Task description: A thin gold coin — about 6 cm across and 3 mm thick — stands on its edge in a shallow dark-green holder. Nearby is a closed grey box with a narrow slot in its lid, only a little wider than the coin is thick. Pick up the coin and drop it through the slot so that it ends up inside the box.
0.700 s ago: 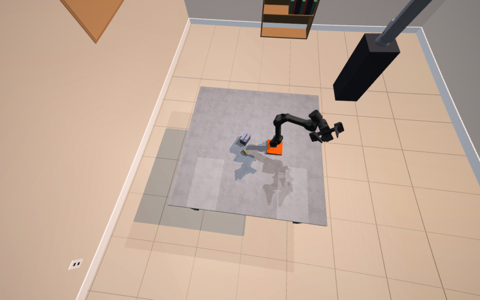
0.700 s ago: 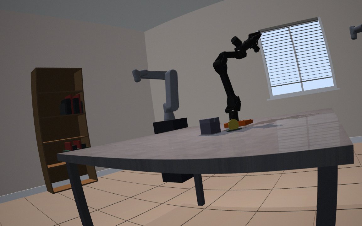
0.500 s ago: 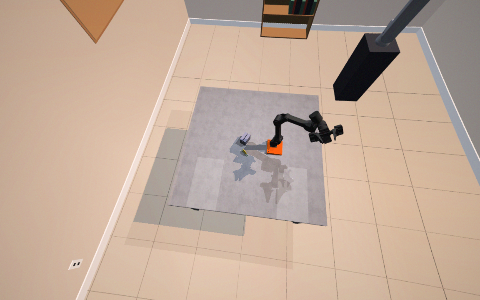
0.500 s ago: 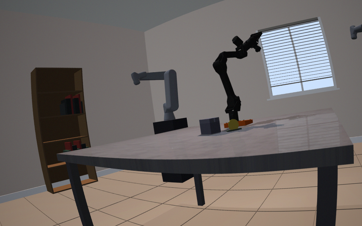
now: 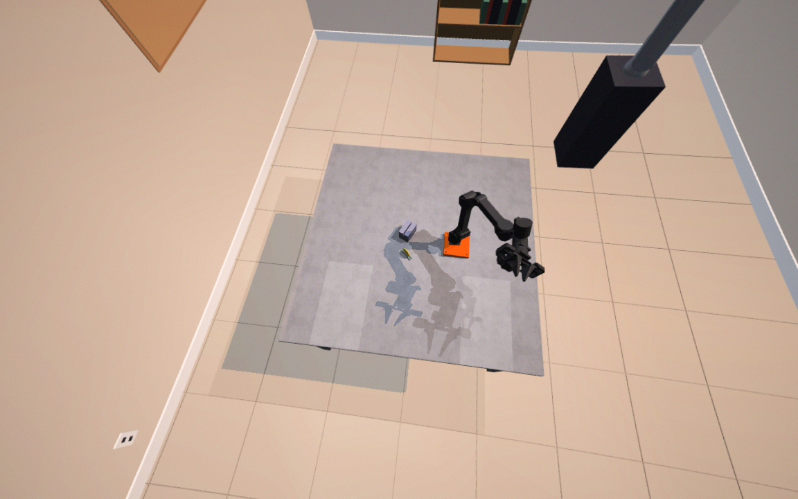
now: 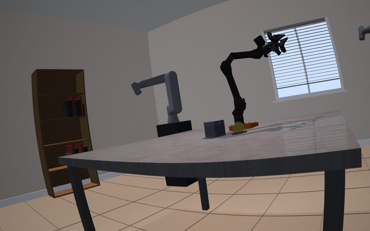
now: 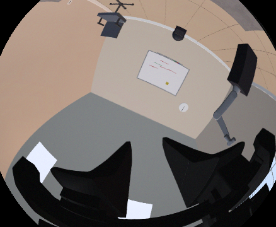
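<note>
Gold and thin, the round coin [image 6: 238, 126] stood on its edge in the shallow dark-green holder [image 6: 239, 132], on the grey stone-patterned table top [image 6: 267, 143] toward its far edge as the exterior view showed it. Just beside the coin, on the side toward the brown bookshelf [image 6: 59, 126], sat the closed grey box [image 6: 214, 128]; the two were near each other but not touching. From above, the box [image 5: 407, 231] and the coin [image 5: 407, 254] lay close to the orange base plate [image 5: 456, 245] of the black six-joint arm [image 6: 232, 83].

That arm reached high, its black parallel-jaw gripper [image 6: 278, 43] held well above the table in front of the slatted window [image 6: 304, 60]. In the top view the gripper [image 5: 524, 267] hung near the table's edge on the far side of the base from the coin, well apart from both coin and box. The wrist view showed the two dark fingers partly closed, a clear gap between them and nothing in it, only wall and ceiling beyond. The coin had not yet been picked up.
</note>
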Action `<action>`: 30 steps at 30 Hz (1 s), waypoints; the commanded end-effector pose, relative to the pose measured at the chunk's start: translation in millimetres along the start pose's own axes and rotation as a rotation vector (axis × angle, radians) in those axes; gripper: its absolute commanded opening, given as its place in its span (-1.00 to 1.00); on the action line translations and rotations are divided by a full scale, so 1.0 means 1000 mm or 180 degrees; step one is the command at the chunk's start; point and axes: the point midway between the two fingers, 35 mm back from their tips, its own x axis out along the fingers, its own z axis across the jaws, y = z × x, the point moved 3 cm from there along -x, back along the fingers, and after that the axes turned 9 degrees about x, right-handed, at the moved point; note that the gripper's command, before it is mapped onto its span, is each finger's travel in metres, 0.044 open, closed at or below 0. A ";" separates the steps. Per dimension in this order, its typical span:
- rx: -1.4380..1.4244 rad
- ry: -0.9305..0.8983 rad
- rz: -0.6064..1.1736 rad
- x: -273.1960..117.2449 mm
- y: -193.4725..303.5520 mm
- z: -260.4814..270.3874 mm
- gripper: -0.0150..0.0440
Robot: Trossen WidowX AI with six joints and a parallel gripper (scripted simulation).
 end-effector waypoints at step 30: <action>-0.3032 0.1544 -0.4459 -0.046 -0.356 0.311 0.05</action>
